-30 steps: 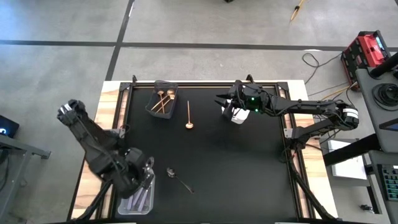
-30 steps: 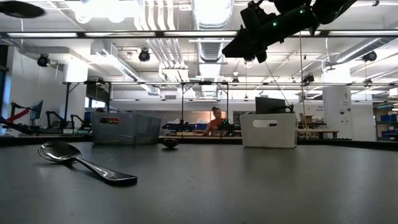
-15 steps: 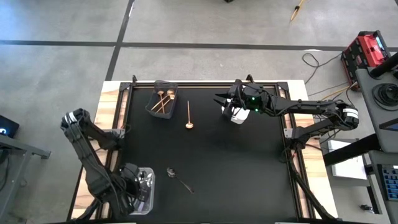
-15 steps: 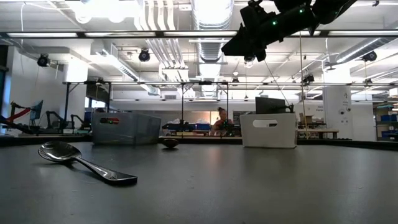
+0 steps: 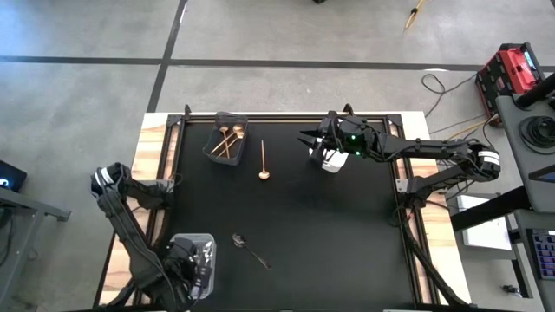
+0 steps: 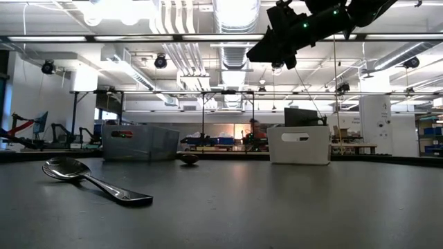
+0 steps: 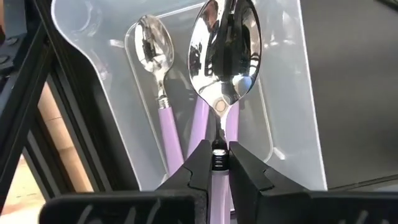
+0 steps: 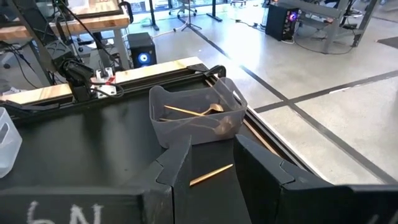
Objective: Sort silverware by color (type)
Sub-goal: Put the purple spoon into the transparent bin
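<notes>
Pinching the lilac handle of a silver spoon [image 7: 222, 59], the left gripper [image 7: 217, 163] is hanging over the clear bin [image 5: 198, 264] at the table's near left corner, its fingers pressed onto the neck just below the bowl. Inside that bin, directly under the held spoon, other lilac-handled spoons [image 7: 157, 81] are lying lengthwise, one beside it with its bowl toward the bin's far end.

Spread apart with nothing between them, the right gripper's [image 8: 210, 163] fingers are hovering in the air above the white bin [image 5: 328, 159] at the far right of the black table [image 5: 347, 234]; in the low view this gripper [image 6: 273, 45] is showing high above the white bin [image 6: 299, 144].

Taking the clear bin as the landmark: a dark spoon [image 5: 249, 249] is lying on the table just to its right, bowl toward the bin, handle slanting away toward the near edge. In the low view the same dark spoon [image 6: 90, 180] is resting flat on the tabletop. Well beyond the clear bin, at the far left of the table, a dark bin [image 5: 226, 139] is holding gold spoons [image 5: 229, 138]. One gold spoon [image 5: 263, 161] is lying on the table just to the right of the dark bin, outside it, bowl toward the near side.
</notes>
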Robot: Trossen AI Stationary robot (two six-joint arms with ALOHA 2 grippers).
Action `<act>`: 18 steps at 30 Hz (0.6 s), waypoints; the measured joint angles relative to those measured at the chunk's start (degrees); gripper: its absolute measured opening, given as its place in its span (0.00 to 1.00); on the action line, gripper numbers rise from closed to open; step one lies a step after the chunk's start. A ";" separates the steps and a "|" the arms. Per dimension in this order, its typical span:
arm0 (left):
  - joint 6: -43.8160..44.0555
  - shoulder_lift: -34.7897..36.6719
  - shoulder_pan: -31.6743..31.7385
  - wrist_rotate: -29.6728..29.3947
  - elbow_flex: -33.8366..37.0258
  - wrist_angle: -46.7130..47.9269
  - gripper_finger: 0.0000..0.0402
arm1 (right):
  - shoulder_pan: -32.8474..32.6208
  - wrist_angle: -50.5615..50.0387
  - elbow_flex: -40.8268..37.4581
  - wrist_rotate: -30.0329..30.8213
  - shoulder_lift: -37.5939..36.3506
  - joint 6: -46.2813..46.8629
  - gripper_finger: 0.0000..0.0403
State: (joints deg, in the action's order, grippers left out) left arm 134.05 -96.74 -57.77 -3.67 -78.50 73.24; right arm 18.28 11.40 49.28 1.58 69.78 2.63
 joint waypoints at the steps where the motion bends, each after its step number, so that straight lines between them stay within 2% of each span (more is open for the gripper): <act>1: 0.04 -0.01 -0.08 0.01 0.02 0.09 0.04 | 0.00 0.00 0.02 0.00 0.00 0.35 0.27; 18: 0.11 -0.73 0.16 -0.29 1.54 3.59 0.04 | -0.02 -0.83 -0.01 -0.04 0.00 0.40 0.27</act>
State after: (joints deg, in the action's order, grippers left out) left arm 134.16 -97.47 -57.61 -3.97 -76.97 76.83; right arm 18.26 10.57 49.28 1.54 69.78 3.03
